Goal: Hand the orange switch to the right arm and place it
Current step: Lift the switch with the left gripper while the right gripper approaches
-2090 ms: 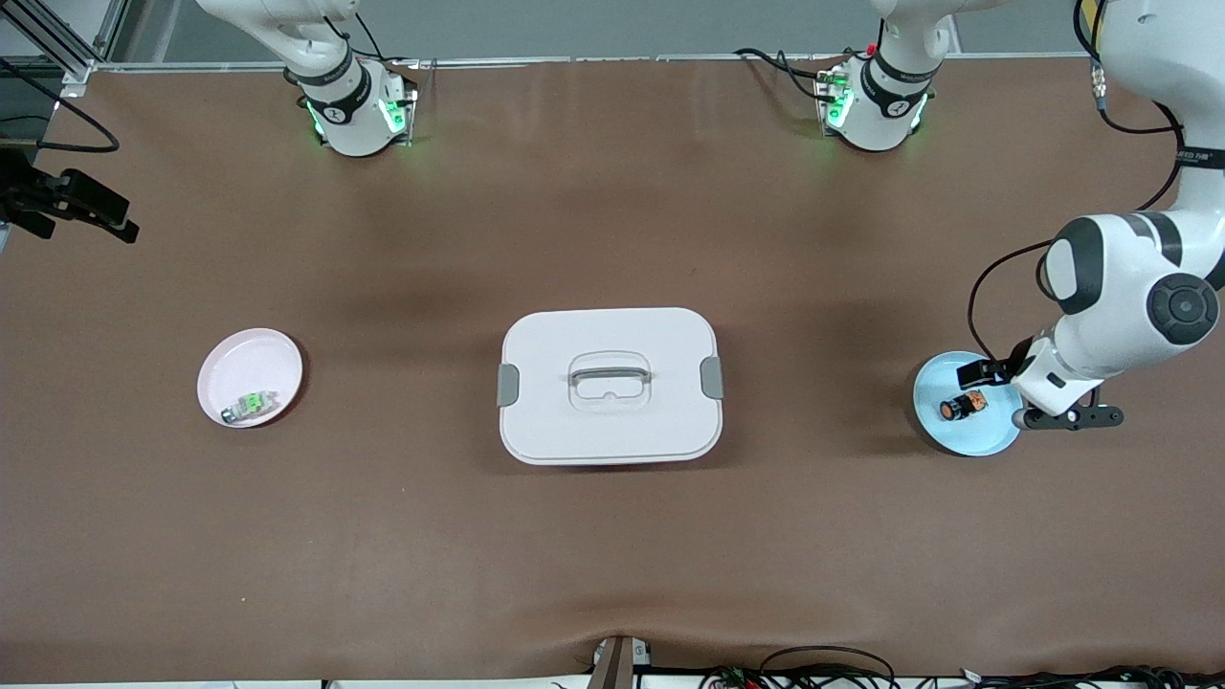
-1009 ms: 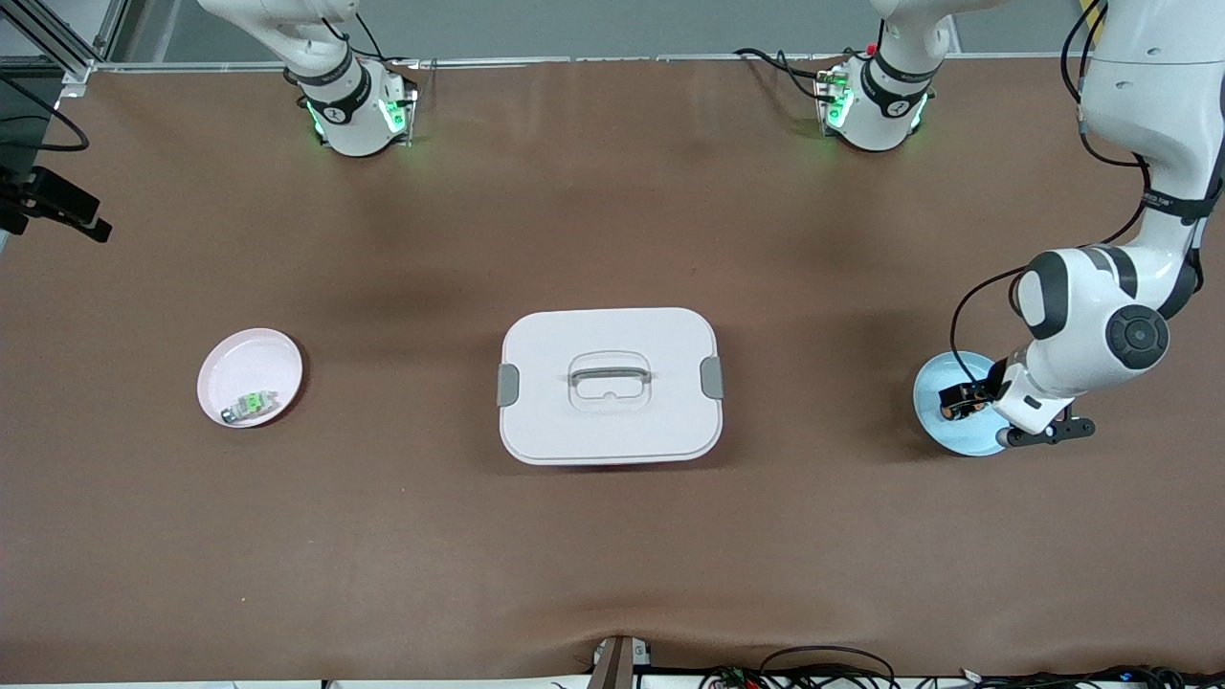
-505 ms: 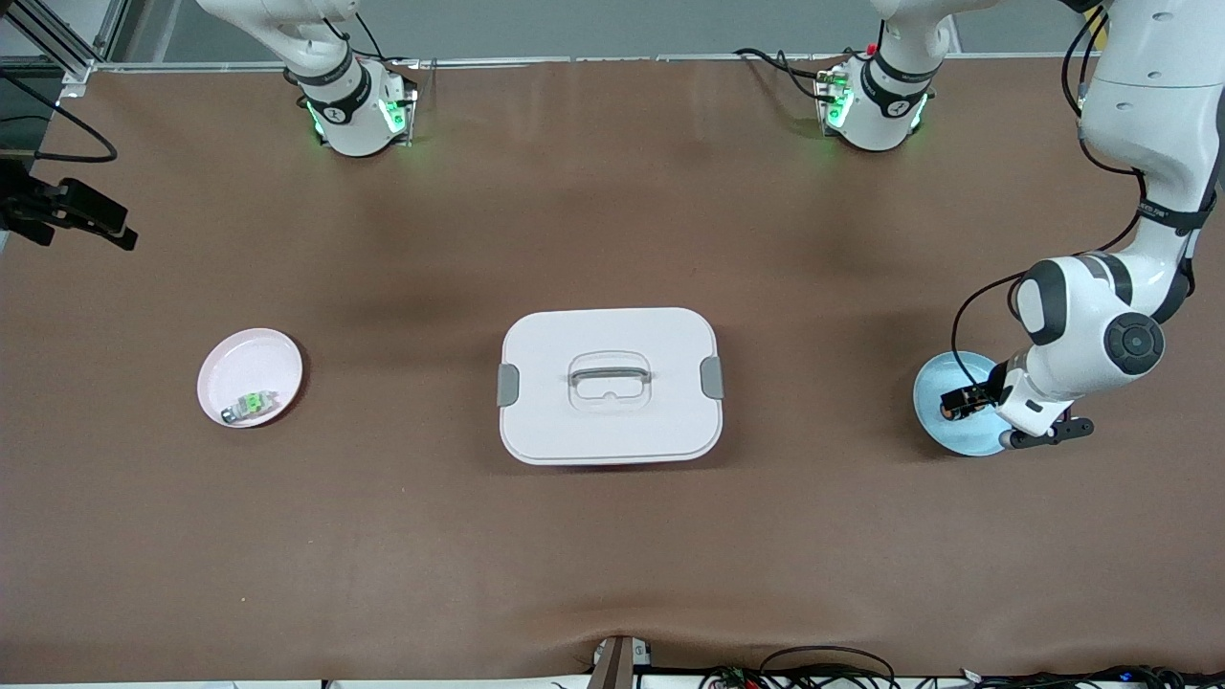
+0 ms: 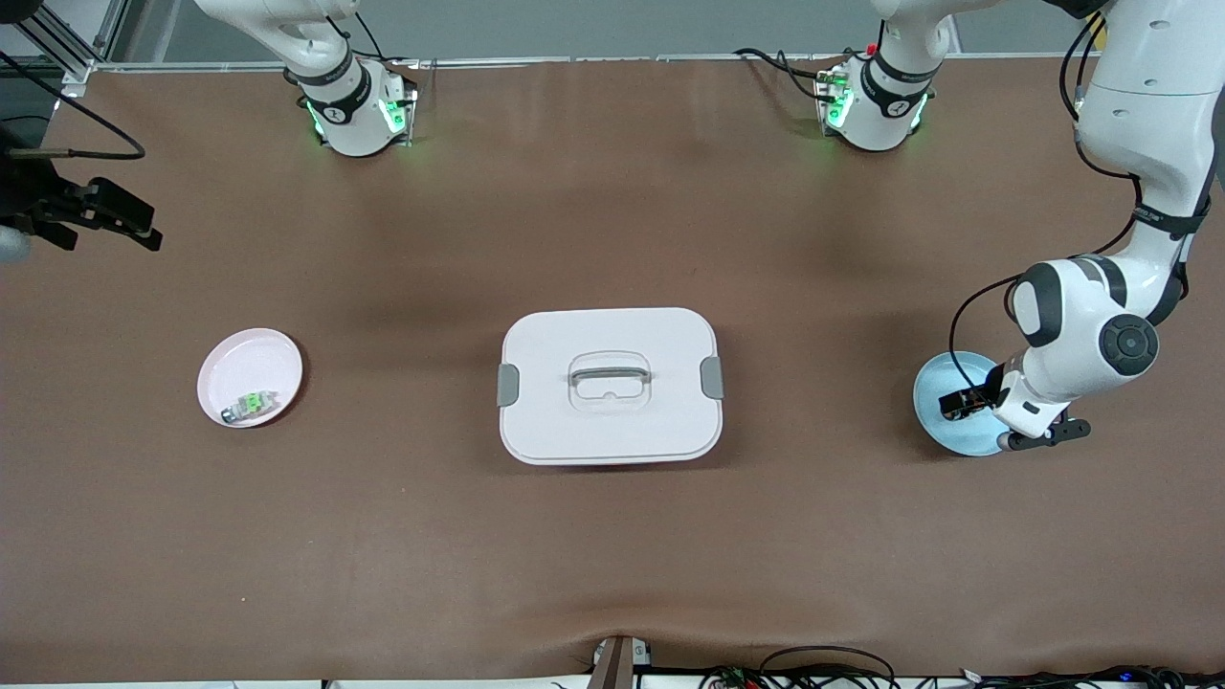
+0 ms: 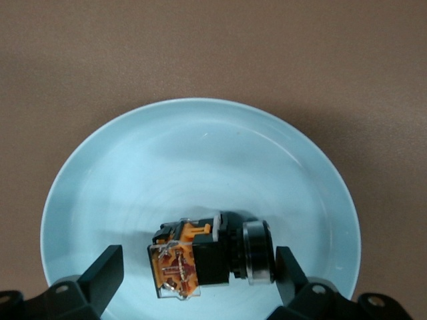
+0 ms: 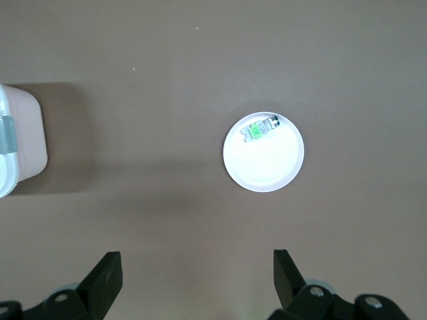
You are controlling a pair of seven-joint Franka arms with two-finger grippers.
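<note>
Now the left gripper point(image 5: 193, 270) is down low in the blue plate point(image 5: 200, 133) at the left arm's end of the desk point(image 4: 612, 536), fingers spread wide, one on each side of the orange switch point(image 5: 210, 257), neither touching it. The switch lies on its side in the plate. To do this well, I'd say close slowly and squarely across the length of the body, so it isn't nudged or rolled against the plate, then lift straight up.

The switch itself: a small black body, a silvery ring round one end, an orange block with clear plastic and metal contacts at the other.

Meanwhile the right gripper point(image 6: 193, 280) moves further in, spread and empty, above bare desk near the pink plate point(image 6: 264, 152), which holds a small grey-and-clear part point(image 6: 259, 129). A white lidded box point(image 4: 610, 385) sits mid-desk.
</note>
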